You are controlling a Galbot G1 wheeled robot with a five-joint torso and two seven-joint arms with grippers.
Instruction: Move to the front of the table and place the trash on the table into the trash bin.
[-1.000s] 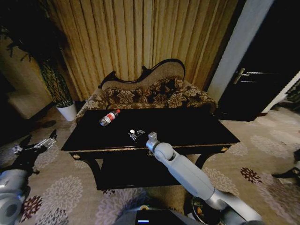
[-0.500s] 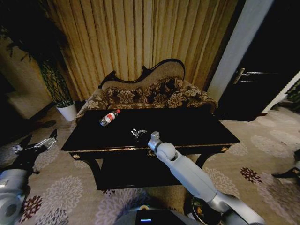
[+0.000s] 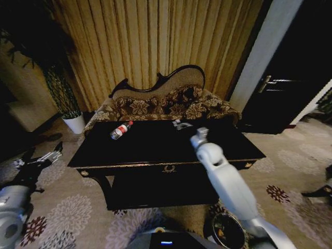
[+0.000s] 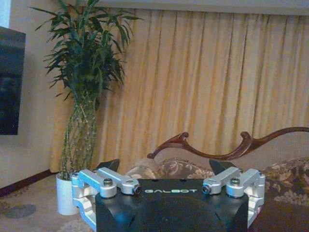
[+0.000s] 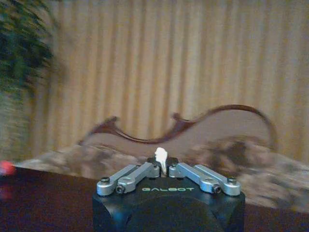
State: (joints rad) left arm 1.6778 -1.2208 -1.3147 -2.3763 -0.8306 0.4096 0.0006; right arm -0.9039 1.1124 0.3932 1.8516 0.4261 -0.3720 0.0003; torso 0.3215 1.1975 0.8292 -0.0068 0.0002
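1. From the head view we look down on the black table (image 3: pixel 155 148), our landmark, with a patterned sofa (image 3: pixel 166 106) just behind it. The clear bottle (image 3: pixel 120 130) with its red cap lies on its side on the table's far left part. Our right arm reaches over the table, and the right gripper (image 3: pixel 181 125) hangs above the table's far edge, well right of the bottle. Our left gripper (image 3: pixel 49 156) waits low over the carpet, off the table's left end. The dark round trash bin (image 3: pixel 228 231) stands on the floor in front of the table, beside our right arm.

2. From the left wrist view we see the left gripper (image 4: pixel 169 186) with its fingers spread wide and nothing between them. A tall potted plant (image 4: pixel 84 96) stands beyond it before the golden curtain (image 4: pixel 203 82).

3. From the right wrist view we see the right gripper (image 5: pixel 162 169) closed on a small white scrap (image 5: pixel 161 157), lifted above the dark tabletop (image 5: pixel 43 198). The bottle's red cap (image 5: pixel 6 167) shows at the table's far side.
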